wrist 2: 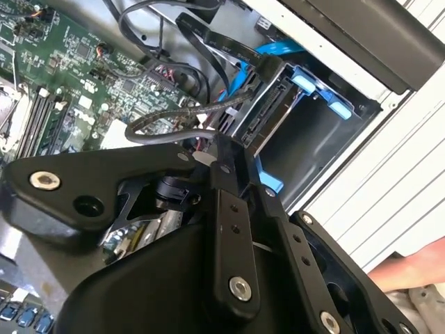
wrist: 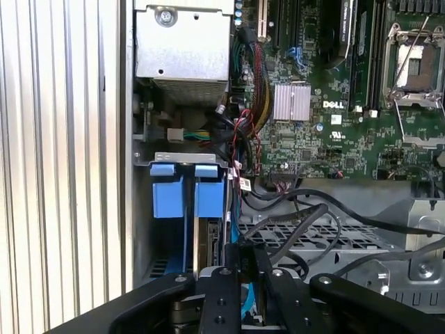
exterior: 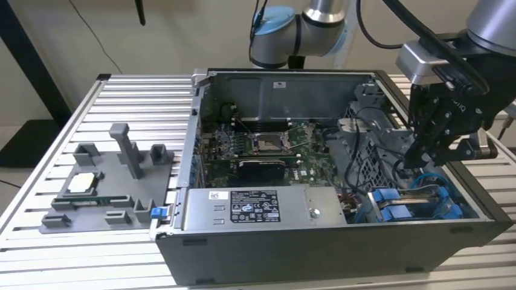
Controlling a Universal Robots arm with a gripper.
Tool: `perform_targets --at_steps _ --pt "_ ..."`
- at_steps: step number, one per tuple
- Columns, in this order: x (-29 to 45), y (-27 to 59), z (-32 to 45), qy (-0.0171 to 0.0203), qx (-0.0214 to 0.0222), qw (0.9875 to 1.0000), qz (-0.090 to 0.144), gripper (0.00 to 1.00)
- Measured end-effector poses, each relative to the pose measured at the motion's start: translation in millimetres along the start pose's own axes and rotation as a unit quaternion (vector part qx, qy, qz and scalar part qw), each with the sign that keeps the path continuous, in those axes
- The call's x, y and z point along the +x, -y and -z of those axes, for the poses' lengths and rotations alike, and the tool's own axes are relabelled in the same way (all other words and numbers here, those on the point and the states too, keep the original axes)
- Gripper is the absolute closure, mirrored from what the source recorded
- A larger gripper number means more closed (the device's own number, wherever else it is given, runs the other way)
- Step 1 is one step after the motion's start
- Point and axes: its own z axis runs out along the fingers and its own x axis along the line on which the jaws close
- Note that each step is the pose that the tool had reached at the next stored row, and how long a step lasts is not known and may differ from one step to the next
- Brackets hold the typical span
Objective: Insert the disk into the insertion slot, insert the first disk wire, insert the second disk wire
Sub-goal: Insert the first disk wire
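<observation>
The disk point(wrist 2: 268, 115) sits inside the insertion slot point(wrist 2: 316, 83), between its bright blue rails point(wrist: 179, 189), at the case's front corner on the exterior view's right point(exterior: 407, 204). My gripper point(exterior: 419, 164) hangs just above that bay. In both wrist views its fingertips point(wrist 2: 221, 142) stand close together at the disk's connector end. They look shut on the end of a black disk wire point(wrist 2: 174, 115) that loops out over the board. The same wire point(wrist: 306, 217) leads up to the gripper point(wrist: 249, 252). A blue wire point(wrist 2: 278, 49) lies beside the bay.
A grey metal box with a white sticker point(exterior: 250, 206) lies along the case front. The motherboard point(exterior: 258, 145) fills the case floor. A perforated cage point(wrist: 313, 236) and loose black cables crowd the bay. A grey fixture point(exterior: 105, 193) stands left of the case. A hand point(wrist 2: 417, 268) rests outside the case.
</observation>
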Motion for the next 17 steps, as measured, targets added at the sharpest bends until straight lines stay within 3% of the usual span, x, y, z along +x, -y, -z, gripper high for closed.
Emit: perform_targets --at_steps 12,17 --pt "2.3 0.4 -2.1 -0.0006 -0.0029 1.0000 0.000 1.00" --pt "2.8 2.4 -3.6 -0.0020 -0.0094 1.0000 -0.001 1.00"
